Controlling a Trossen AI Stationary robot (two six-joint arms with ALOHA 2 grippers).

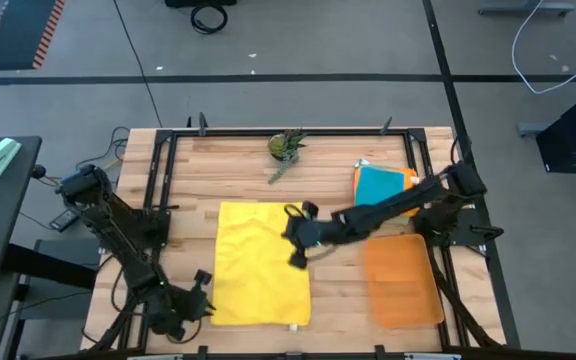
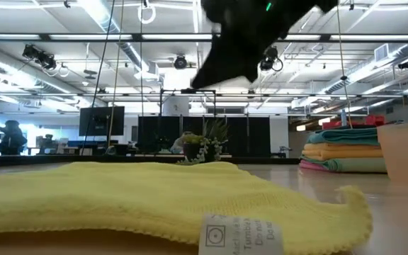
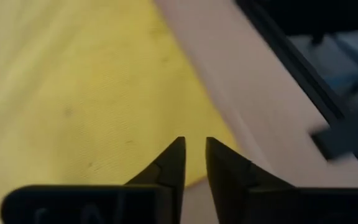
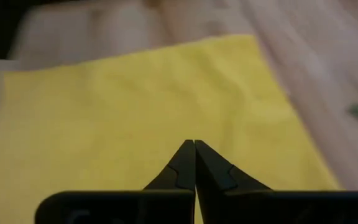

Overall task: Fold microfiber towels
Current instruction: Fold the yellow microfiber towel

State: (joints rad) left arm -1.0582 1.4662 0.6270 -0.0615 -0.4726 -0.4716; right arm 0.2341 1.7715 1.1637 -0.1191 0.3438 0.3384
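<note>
As you scan the desk [image 1: 238,160]:
Yellow towel [image 1: 261,262]: flat, centre-left.
Left tool [image 3: 194,163]: slightly spread at its near-left corner.
Right tool [image 4: 194,163]: pressed together above it.
Plant [image 1: 286,146], towel stack [image 1: 380,184]: far side.
Clear in low view only: towel's label [image 2: 239,235].

A robotics lab or workshop in a large industrial hall. The low view shows a high ceiling with long light strips [image 2: 374,67], exposed ducts [image 2: 129,53] and hanging cables, and dark monitors [image 2: 101,120] on desks at the back. From above, a wooden worktop [image 1: 193,185] framed in black rails [image 1: 288,131] stands on a grey concrete floor [image 1: 298,40] crossed by dark lines, with cables [image 1: 208,15] and hazard-striped matting [image 1: 13,30].
</note>
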